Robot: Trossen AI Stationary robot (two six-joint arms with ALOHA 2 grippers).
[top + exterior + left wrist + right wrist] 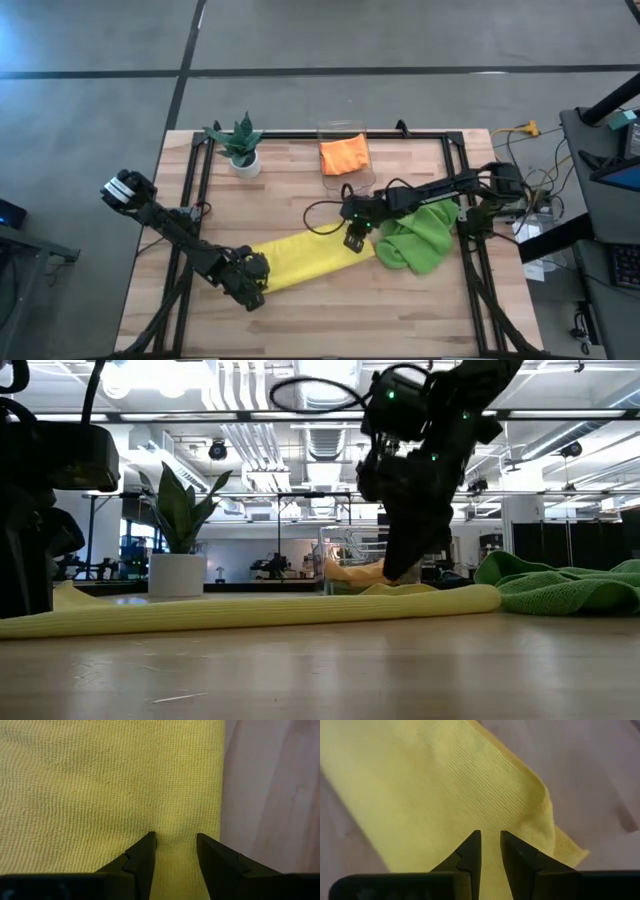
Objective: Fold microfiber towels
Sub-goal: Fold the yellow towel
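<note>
A yellow towel lies as a long narrow band on the wooden table, running from near left to the middle. My left gripper is part open over its left end, and my right gripper is above its right end. A lime green towel lies crumpled on the table just right of the right gripper. An orange towel sits folded in a clear bin at the far edge. My left gripper holds its two fingers part open over the yellow towel near the band's left end, close to one long edge. The fingers slant down from the table's left. The cloth lies flat on the table around them. My right gripper is above the yellow towel near the band's right end, slanting down from the right. A layered edge shows beside the fingers. In the low view this end rests low on the table under the fingers.
A small potted plant stands at the far left. A dark metal frame runs along the table's left, far and right sides. Bare wood lies along the near edge. Cables and equipment sit beyond the right edge.
</note>
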